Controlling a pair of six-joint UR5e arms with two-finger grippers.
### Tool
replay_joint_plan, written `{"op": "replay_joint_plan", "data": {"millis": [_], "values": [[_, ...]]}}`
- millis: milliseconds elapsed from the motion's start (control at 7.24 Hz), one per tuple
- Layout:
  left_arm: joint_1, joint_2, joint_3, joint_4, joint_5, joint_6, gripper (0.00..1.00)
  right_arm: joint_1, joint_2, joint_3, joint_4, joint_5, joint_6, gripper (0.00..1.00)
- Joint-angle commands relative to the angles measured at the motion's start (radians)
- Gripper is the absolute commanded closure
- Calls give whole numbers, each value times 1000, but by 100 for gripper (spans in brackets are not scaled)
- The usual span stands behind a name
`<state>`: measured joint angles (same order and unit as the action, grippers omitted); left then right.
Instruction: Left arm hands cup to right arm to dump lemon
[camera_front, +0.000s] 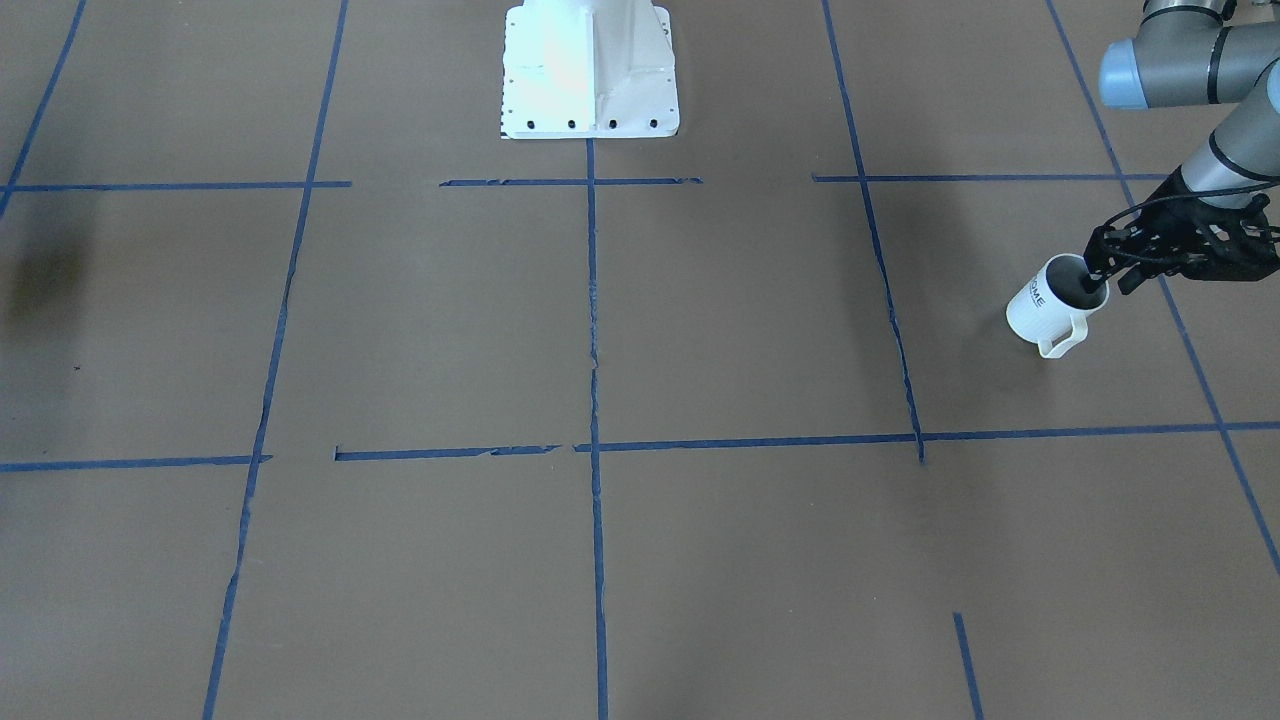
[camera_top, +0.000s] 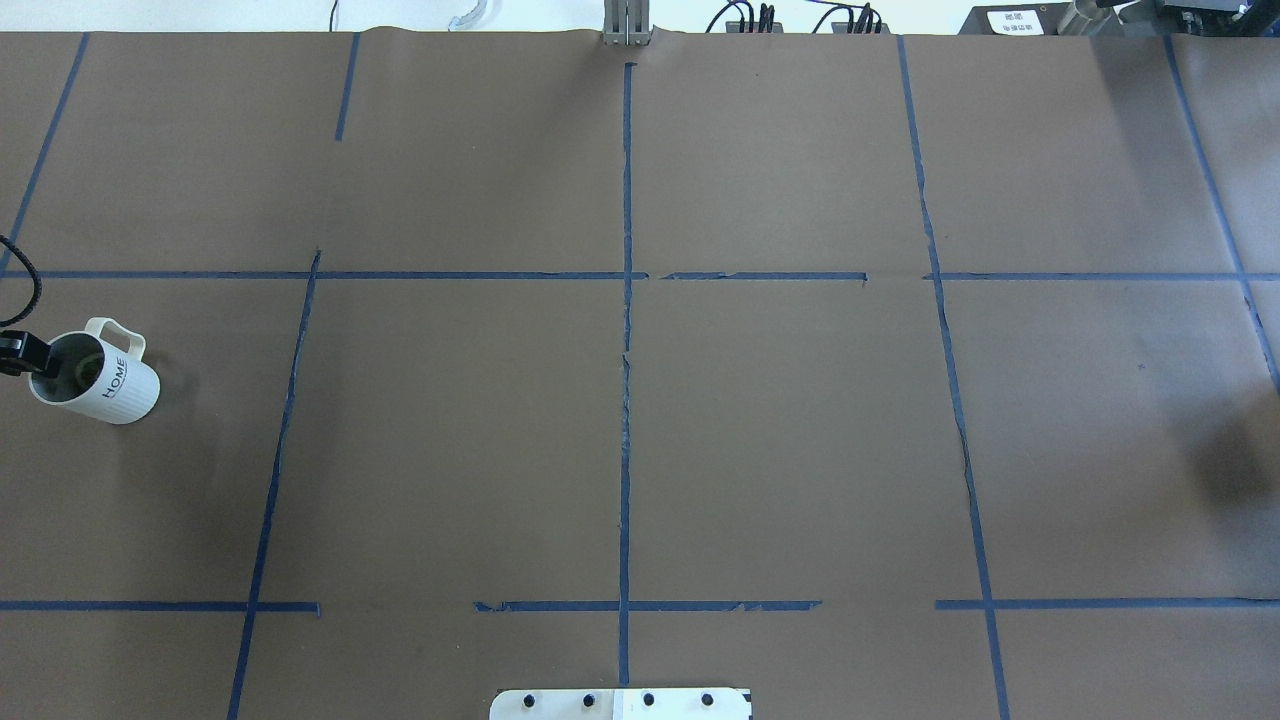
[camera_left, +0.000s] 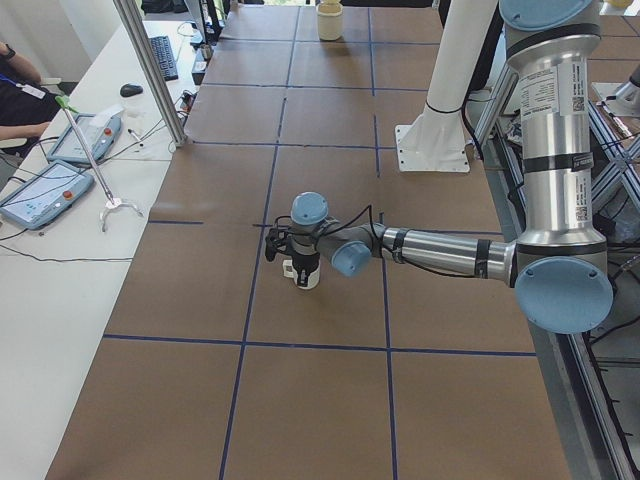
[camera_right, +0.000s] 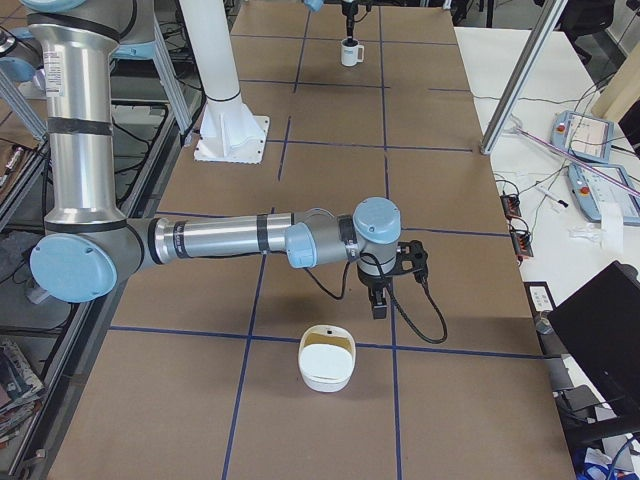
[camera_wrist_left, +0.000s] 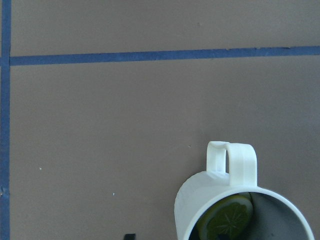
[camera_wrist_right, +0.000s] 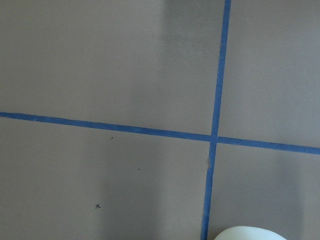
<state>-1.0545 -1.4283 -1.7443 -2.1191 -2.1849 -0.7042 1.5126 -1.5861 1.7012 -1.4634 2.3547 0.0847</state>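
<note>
The white cup (camera_front: 1045, 305) with "HOME" lettering stands on the table at the robot's far left, also in the overhead view (camera_top: 100, 385). A lemon slice (camera_wrist_left: 227, 217) lies inside it. My left gripper (camera_front: 1108, 280) reaches down to the cup's rim. One finger is inside the mouth, the other outside, and the jaws look open, with a gap to the wall. My right gripper (camera_right: 385, 290) hovers high over the table far from the cup. It shows only in the exterior right view, so I cannot tell whether it is open or shut.
A white bowl (camera_right: 327, 357) sits on the table just in front of the right gripper, and its rim shows in the right wrist view (camera_wrist_right: 250, 234). The robot's white base (camera_front: 590, 70) stands at mid-table. Blue tape lines cross the brown surface.
</note>
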Motion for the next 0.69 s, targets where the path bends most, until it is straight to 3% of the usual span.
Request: {"op": "replay_joint_plan", "data": {"millis": [0, 276, 553], "values": [[-1, -1, -12, 7, -2, 3, 100, 0, -2, 1, 0, 0, 1, 0], [-15, -17, -67, 113, -13, 3, 100, 0, 0, 3, 9, -3, -11, 0], [-31, -84, -185, 346, -10, -56, 100, -6, 0, 1, 121, 0, 3, 0]]}}
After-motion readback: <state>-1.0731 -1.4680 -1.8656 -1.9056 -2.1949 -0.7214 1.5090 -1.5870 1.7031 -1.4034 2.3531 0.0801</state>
